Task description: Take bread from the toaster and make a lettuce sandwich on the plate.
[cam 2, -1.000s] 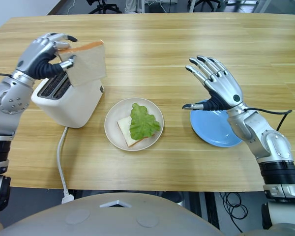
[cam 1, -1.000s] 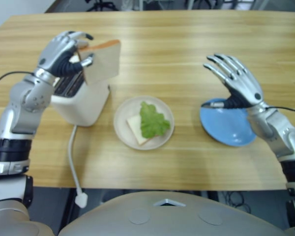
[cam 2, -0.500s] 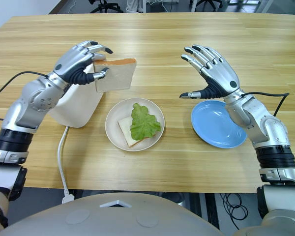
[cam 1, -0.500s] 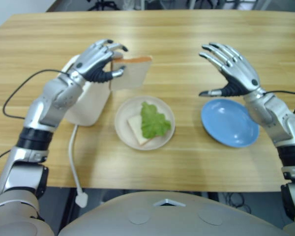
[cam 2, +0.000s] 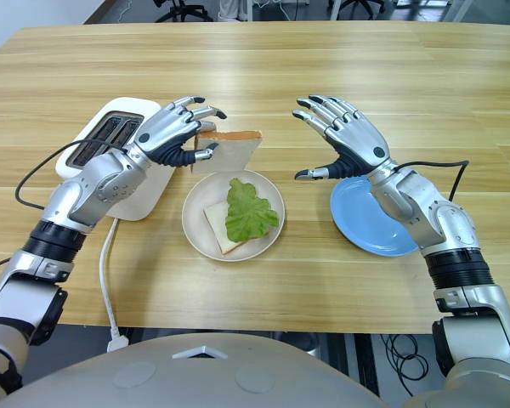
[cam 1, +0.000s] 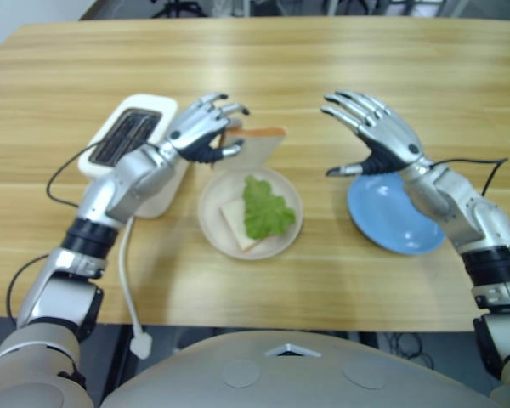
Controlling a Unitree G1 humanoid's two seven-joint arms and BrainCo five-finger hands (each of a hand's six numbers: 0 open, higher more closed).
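Left hand point(cam 2: 168, 132): you have it just right of the toaster point(cam 2: 110, 140), with the fingers point(cam 2: 206, 153) curled around one end of a bread slice point(cam 2: 236, 146). The thumb is against the near face of the slice and the other fingers arch over its top. The slice is clear of the toaster, tilted with its crust edge up. It sits over the far rim of the cream plate point(cam 2: 193, 231), which is the rim toward the far edge of the table point(cam 2: 323, 68). You cannot tell whether the slice's low corner touches the rim.

Cream plate: it sits in the middle of the table, close to the near edge. A second bread slice point(cam 2: 214, 228) lies flat on it, with a lettuce leaf point(cam 2: 248, 211) on top covering most of its right part.

Right hand point(cam 2: 355, 140): the fingers are spread wide and hold nothing, palm turned toward the left hand. It hangs above the far-left rim of the blue plate point(cam 2: 378, 229), well apart from the held slice.

Blue plate: it is just right of the cream plate and not touching it.

Toaster: it is white and stands on the left half of the table, just beside the cream plate. Its white cord point(cam 2: 106, 280) runs to the near edge and over it, and the plug point(cam 2: 116, 344) hangs below.
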